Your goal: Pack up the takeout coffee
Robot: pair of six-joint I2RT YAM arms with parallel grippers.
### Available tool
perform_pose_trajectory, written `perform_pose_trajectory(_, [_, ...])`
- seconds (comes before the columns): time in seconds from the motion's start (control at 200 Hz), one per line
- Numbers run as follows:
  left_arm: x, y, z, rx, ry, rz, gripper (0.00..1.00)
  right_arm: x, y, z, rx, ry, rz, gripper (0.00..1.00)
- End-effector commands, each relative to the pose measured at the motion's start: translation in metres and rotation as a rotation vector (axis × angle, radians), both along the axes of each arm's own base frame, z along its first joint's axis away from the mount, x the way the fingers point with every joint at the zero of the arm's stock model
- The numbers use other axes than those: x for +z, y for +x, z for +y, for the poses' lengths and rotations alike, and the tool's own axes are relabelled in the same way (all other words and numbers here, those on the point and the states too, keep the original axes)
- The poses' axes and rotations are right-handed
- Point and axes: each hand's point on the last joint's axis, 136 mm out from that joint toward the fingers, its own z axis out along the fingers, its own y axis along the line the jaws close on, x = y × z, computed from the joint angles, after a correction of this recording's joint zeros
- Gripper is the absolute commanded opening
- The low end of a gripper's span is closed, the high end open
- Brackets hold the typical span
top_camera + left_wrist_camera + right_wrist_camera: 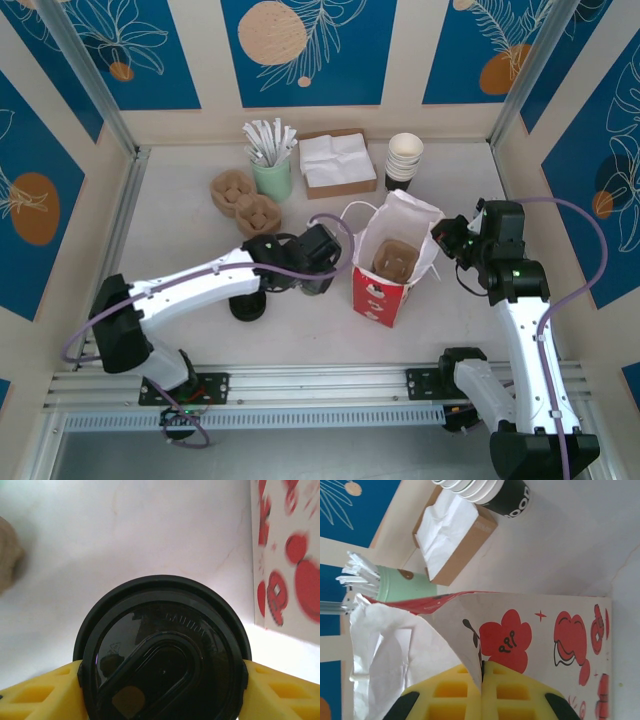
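Observation:
The takeout coffee [162, 655] shows its round black lid from above in the left wrist view. The yellow fingers [35, 692] of my left gripper [162, 680] press against both sides of the lid. From above, my left gripper [318, 272] is raised above the table just left of the red-and-white bag [385, 295]. The bag stands open with a brown cardboard carrier [396, 260] inside. My right gripper [443, 238] is at the bag's right rim. In the right wrist view that gripper [482, 667] is shut, pinching the bag's paper edge [470, 630].
A stack of white-rimmed cups [404, 160], a box of napkins [338, 162] and a green cup of wrapped sticks [271, 178] line the back. Cardboard carriers [245, 200] lie behind the left arm. A low black stack of lids [248, 305] sits beside it.

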Motion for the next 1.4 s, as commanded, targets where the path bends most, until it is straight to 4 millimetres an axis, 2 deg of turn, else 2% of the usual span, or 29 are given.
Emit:
perform_pose_trajectory(0.0, [0.066,0.002,0.019,0.027,-0.037,-0.122,0.65,0.012,0.004,0.011,0.029,0.078,-0.04,0.0])
perform_pose_trajectory(0.215, [0.14,0.005,0.046,0.07,-0.051,-0.243,0.65,0.012,0.005,0.021,0.043,0.116,-0.039,0.0])
perform_pose_trajectory(0.43, [0.206,-0.001,0.05,0.034,-0.133,-0.336,0.62,0.008,0.008,0.04,0.06,0.14,-0.036,0.0])
perform_pose_trajectory(0.605, [0.236,-0.007,0.038,-0.03,-0.197,-0.367,0.6,0.007,0.015,0.068,0.105,0.1,-0.065,0.0])
perform_pose_trajectory(0.78, [0.257,-0.018,0.021,-0.086,-0.26,-0.377,0.59,0.006,0.025,0.094,0.127,0.103,-0.057,0.0])
perform_pose_trajectory(0.88, [0.257,-0.023,0.008,-0.122,-0.296,-0.353,0.59,0.006,0.032,0.106,0.14,0.104,-0.046,0.0])
perform_pose_trajectory(0.945, [0.251,-0.024,0.0,-0.133,-0.302,-0.33,0.59,0.006,0.036,0.112,0.138,0.113,-0.043,0.0])
perform_pose_trajectory(1.19, [0.208,-0.014,-0.023,-0.122,-0.238,-0.226,0.61,0.008,0.044,0.124,0.127,0.151,-0.028,0.0])
perform_pose_trajectory(1.395, [0.171,0.006,-0.037,-0.108,-0.215,-0.13,0.61,-0.005,0.042,0.128,0.118,0.194,0.027,0.0])
